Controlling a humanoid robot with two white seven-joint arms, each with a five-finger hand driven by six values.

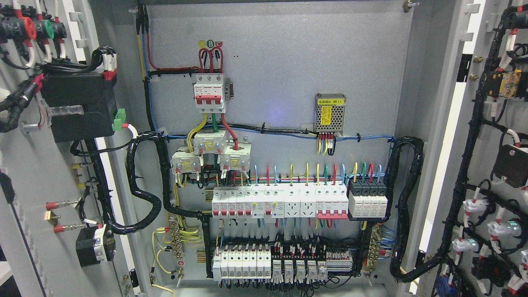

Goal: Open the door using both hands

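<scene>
already, as i read my feed, both doors stand swung wide:
left door: left door [24, 173] fills the left edge, its inner face turned toward me, wiring and a black box [78, 105] mounted on it.
right door: right door [495, 165] fills the right edge, likewise opened outward, with black cable runs and white lamp backs along it.
cabinet: back panel [280, 74] fully exposed between the two doors.
hands: neither of my hands shows anywhere in the head view, so i cannot tell whether they are released, clenched or grasping a door.
key relation: each door's long axis runs top to bottom; the left one lies off to my left, the right one off to my right, both at the frame edges. which arm is nearer i cannot judge with no arm in sight.
task state: i judge the opening essentially done.
writing: a green round sticker [210, 43] reads "B"; the power supply [330, 113] carries a yellow label with small characters ending "(B1)", the rest too small to read.
brands: none i can make out on the red-handled breaker [209, 93].
</scene>
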